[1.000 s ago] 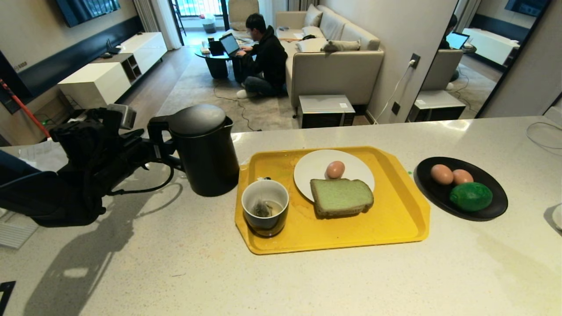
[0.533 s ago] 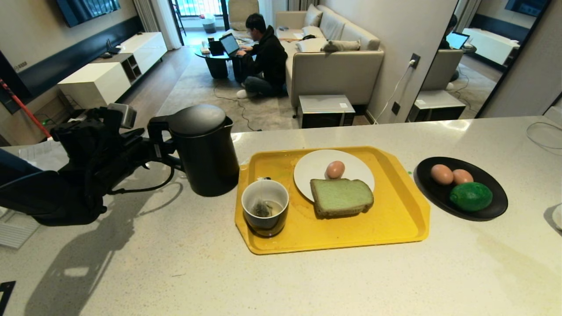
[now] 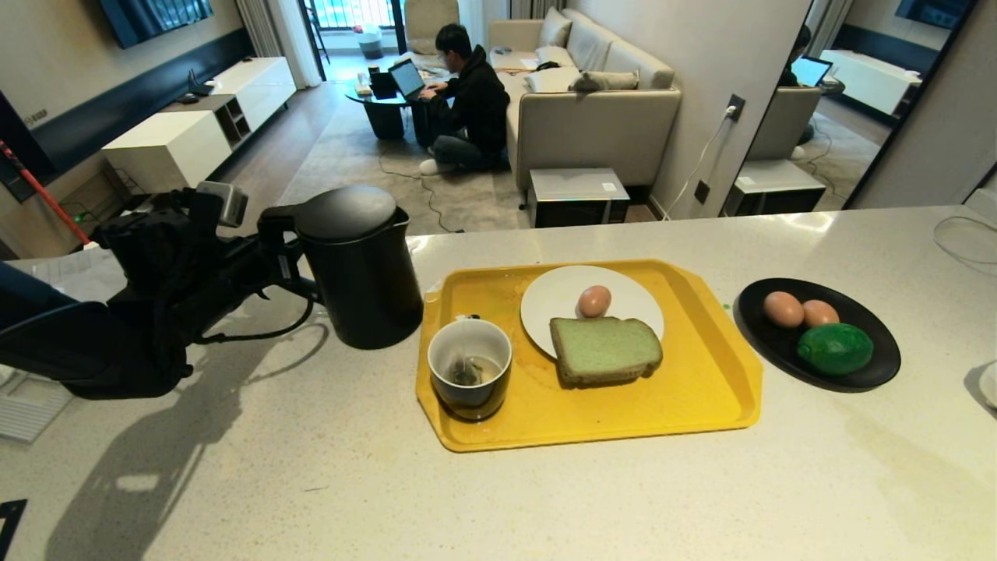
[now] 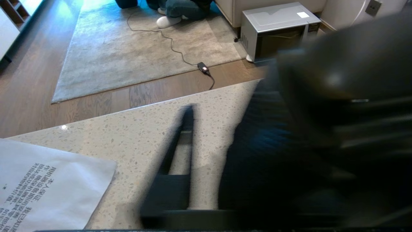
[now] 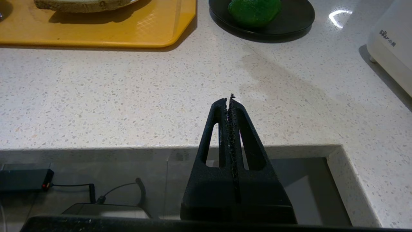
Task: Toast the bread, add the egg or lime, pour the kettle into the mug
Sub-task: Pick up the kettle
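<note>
The black kettle [image 3: 362,273] stands on the counter left of the yellow tray [image 3: 701,389]. My left gripper [image 3: 269,261] is at its loop handle, and the kettle [image 4: 338,112] fills the right part of the left wrist view. The dark mug [image 3: 470,378], a tea bag inside, sits on the tray's near left corner. On a white plate [image 3: 553,300] lie the green bread [image 3: 605,351] and one egg [image 3: 594,301]. The lime [image 3: 835,349] and two more eggs [image 3: 783,308] rest in a black dish [image 3: 880,374]. My right gripper [image 5: 229,98] is shut and empty at the counter's near edge.
A printed paper [image 4: 42,187] lies on the counter by the left arm. A white appliance [image 5: 392,42] stands at the counter's far right. Beyond the counter a person [image 3: 467,101] sits on the floor by a sofa.
The kettle has shifted slightly to the left, toward my left gripper, and the gripper has moved a little at the handle. Nothing else has moved.
</note>
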`<state>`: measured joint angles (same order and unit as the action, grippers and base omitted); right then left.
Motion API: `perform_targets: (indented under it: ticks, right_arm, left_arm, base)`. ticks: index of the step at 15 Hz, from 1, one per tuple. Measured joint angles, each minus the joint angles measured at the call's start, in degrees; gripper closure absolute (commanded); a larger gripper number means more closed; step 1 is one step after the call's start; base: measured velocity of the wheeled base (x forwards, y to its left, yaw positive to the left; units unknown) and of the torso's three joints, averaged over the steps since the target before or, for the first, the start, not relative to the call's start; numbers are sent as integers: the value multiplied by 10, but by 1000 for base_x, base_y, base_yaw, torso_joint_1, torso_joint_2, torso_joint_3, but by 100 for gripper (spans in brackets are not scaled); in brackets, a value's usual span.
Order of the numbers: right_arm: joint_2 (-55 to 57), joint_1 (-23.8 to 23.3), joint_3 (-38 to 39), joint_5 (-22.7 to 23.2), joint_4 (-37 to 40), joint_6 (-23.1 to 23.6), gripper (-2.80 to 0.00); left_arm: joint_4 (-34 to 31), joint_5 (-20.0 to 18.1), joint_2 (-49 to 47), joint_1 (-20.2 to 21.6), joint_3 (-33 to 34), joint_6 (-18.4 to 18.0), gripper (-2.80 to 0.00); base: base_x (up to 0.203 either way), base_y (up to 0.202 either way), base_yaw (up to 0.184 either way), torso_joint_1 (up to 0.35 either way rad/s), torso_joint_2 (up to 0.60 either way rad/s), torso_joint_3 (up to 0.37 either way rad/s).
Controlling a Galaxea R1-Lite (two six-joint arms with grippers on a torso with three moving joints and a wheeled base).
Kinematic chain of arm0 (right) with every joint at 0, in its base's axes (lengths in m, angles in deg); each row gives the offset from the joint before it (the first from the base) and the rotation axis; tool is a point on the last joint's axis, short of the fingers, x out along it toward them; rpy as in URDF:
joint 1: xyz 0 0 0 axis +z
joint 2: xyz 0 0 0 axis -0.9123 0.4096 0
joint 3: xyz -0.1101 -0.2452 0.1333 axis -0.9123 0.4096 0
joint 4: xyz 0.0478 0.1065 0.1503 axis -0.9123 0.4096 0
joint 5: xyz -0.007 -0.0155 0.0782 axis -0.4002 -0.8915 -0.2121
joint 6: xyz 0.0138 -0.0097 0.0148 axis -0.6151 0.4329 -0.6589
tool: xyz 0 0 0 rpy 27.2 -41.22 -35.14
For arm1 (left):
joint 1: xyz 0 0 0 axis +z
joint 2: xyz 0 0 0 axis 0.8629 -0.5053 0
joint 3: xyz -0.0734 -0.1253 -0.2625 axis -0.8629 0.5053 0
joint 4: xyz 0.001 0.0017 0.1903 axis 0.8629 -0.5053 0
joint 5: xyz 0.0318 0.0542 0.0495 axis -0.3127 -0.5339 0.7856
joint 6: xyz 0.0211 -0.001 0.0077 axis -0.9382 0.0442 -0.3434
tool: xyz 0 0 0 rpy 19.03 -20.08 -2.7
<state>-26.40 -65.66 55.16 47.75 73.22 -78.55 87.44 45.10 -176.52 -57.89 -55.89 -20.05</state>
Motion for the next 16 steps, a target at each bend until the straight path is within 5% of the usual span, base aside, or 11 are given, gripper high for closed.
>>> perform_targets:
  ticks: [12, 16]
  right_arm:
    - [0, 0, 0, 0, 0, 0, 0]
    - [0, 0, 0, 0, 0, 0, 0]
  left_arm:
    - [0, -2, 69, 14, 1, 8, 0]
    - [-59, -4, 121, 14, -10, 7, 0]
  base:
    - [0, 0, 0, 0, 0, 0]
    - [0, 0, 0, 0, 0, 0]
